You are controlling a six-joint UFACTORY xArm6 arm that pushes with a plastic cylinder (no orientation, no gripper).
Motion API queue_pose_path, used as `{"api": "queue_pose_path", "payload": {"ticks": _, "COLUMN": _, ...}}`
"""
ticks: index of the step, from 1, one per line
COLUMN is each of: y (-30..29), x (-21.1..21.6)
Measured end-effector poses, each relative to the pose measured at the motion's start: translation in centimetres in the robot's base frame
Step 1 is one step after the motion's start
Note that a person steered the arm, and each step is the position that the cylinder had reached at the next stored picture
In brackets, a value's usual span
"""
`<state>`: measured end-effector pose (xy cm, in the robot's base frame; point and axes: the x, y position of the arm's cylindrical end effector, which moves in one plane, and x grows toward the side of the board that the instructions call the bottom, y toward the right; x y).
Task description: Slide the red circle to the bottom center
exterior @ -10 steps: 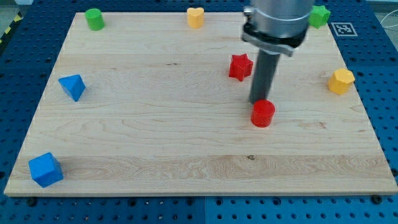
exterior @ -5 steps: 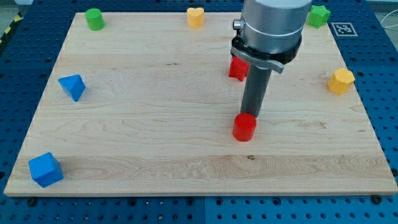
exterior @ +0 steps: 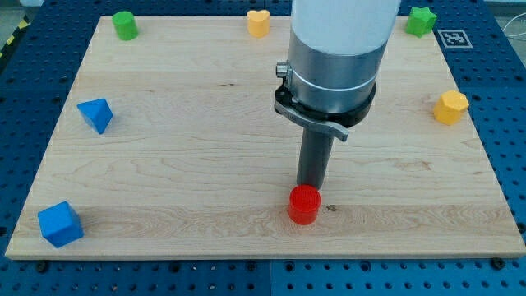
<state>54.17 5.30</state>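
The red circle (exterior: 303, 204) is a short red cylinder on the wooden board (exterior: 181, 164), near the view's bottom edge and a little right of centre. My tip (exterior: 311, 184) stands right behind it, on its upper right side, touching or almost touching it. The arm's wide grey body rises above the rod and hides the red star that stood further up the board.
A blue triangle block (exterior: 96, 114) and a blue cube (exterior: 60, 224) lie at the view's left. A green cylinder (exterior: 125, 25), a yellow heart (exterior: 259, 22) and a green block (exterior: 422, 20) line the top edge. A yellow block (exterior: 450, 107) sits at the right.
My tip has moved down and to the left, pushing the red circle from the board's middle right towards the bottom centre. The arm now covers the red star.
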Motion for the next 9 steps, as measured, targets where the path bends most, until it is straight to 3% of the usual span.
{"api": "queue_pose_path", "payload": {"ticks": 4, "y": 0.3, "x": 2.0}}
{"api": "queue_pose_path", "payload": {"ticks": 6, "y": 2.8, "x": 5.6}}
{"api": "queue_pose_path", "payload": {"ticks": 9, "y": -1.0, "x": 6.2}}
